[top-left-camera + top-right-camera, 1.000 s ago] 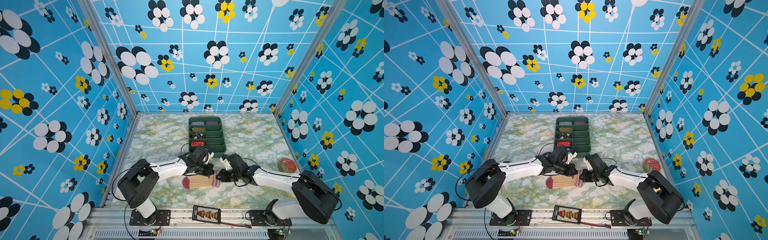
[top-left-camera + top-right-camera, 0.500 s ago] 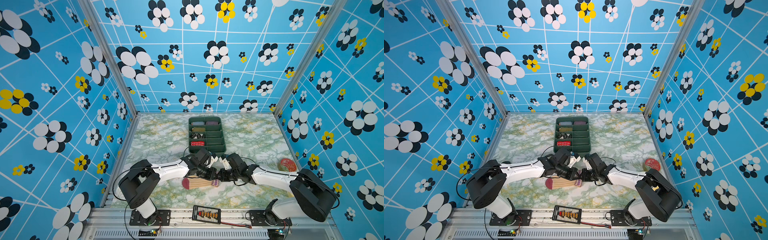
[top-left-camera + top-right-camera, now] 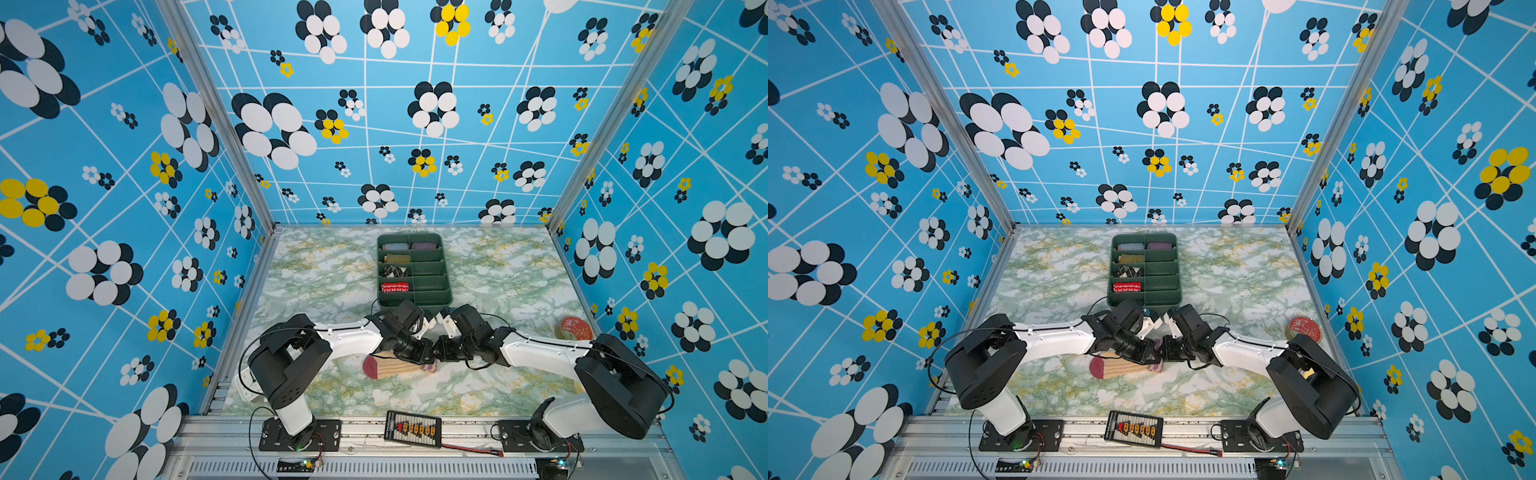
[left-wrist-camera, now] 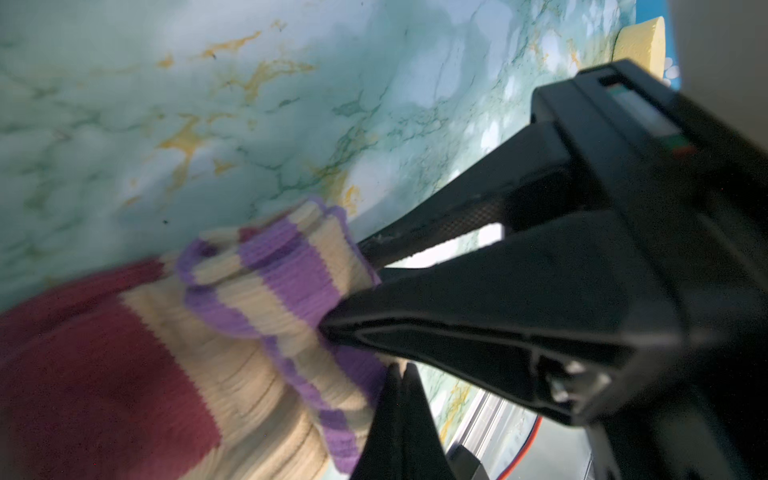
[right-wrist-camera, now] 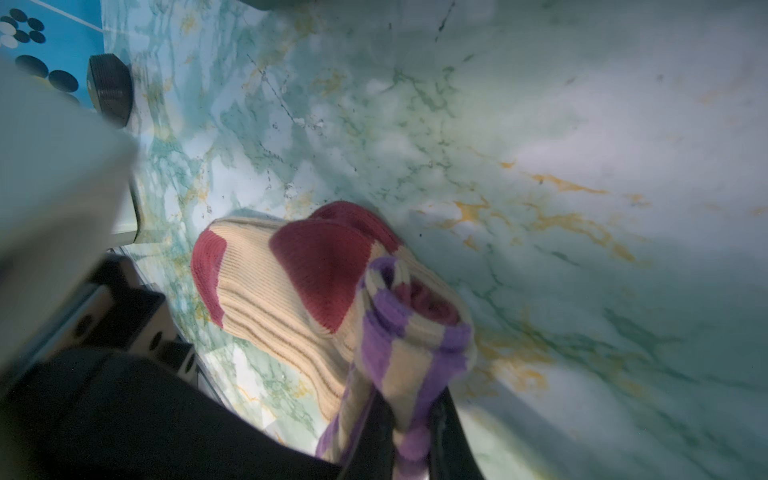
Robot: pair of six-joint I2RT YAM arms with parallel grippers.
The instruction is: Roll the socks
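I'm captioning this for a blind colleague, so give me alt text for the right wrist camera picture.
Pale ribbed socks with dark red toe and heel lie on a green marbled table, their purple-striped cuff end bunched up and pinched between the right arm's dark fingers.

The cream ribbed socks [image 3: 397, 368] lie stacked before me, dark red toes leftward, purple-striped cuff end curling upward.
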